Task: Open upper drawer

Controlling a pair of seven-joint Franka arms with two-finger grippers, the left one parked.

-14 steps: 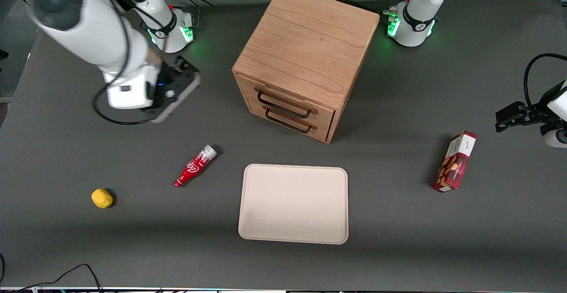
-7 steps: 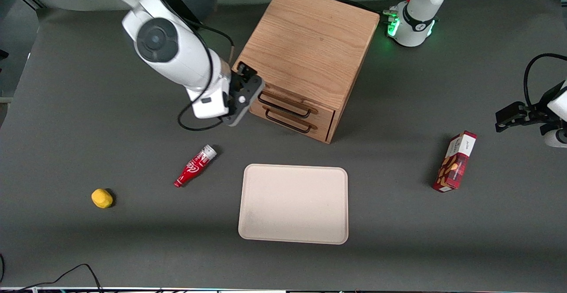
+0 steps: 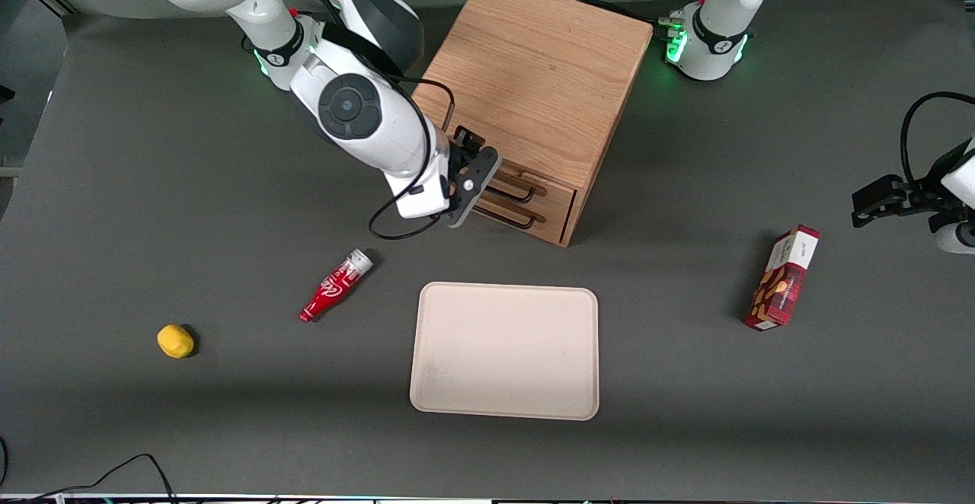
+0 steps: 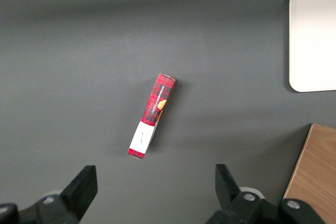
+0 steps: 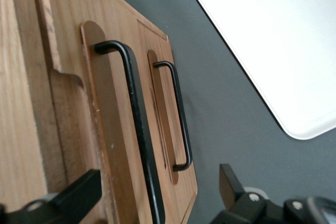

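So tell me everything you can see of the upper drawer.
The upper drawer is the topmost of two in a light oak cabinet standing on the table. Its narrow wood front carries a long black wire handle on a rounded backing strip. It looks fully shut, flush with the cabinet face, just above the matching lower drawer. The gripper hangs open in front of it, fingers not yet down around the handle. Nothing touches the handle yet.

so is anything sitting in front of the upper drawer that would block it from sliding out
Nothing visible does. The end effector is open up in front of the upper drawer's handle, fingers not yet around the bar. In front of the drawer there is bare table before the tray, which lies nearer the camera, and the bottle lies off to one side.
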